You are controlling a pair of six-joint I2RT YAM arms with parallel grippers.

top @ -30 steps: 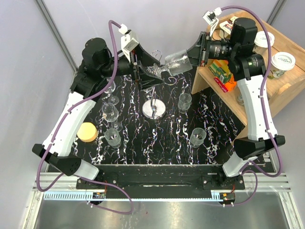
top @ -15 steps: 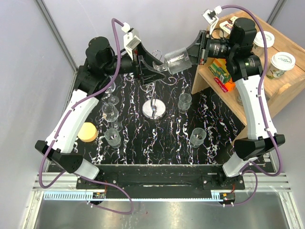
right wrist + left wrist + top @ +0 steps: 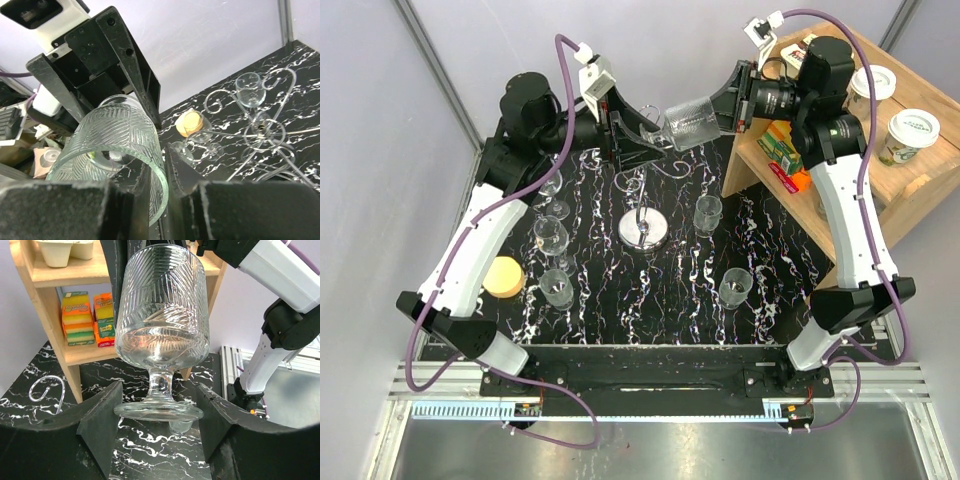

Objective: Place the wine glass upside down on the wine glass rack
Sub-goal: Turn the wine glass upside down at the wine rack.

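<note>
Up over the back of the counter [image 3: 650,310], the left tool [image 3: 160,392] is clamped on the foot of the glass [image 3: 162,315]. The foot fills the gap and meets both fingers, so they sit fairly wide apart. At the other end, the right tool [image 3: 157,202] is nearly closed and pinches the bowl's wall at the rim, one finger inside and one outside as far as I can see. So the glass hangs sideways in the air between the two, foot to the left, mouth to the right, touching nothing else. The rack [image 3: 643,230] stands on the counter below and a bit nearer, and the glass isn't on it. A few other glasses [image 3: 706,212] stand around it. There's a yellow disc [image 3: 503,276] over on the left and a wooden shelf [image 3: 750,175] at the right.
</note>
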